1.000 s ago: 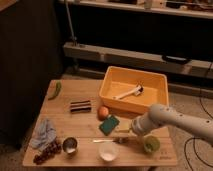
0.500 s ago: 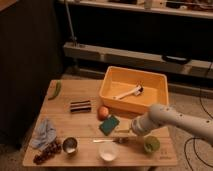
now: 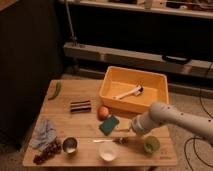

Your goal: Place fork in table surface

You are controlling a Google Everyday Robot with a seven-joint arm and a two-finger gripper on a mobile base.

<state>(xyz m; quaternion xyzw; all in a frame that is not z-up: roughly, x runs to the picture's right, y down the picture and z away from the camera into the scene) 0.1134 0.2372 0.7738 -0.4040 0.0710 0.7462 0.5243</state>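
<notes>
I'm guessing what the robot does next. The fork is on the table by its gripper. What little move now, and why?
Probably lift the gripper straight up and away. The fork lies flat on the wooden table, beside the white bowl, and the gripper is open at one end of it, so the placing looks done.
</notes>
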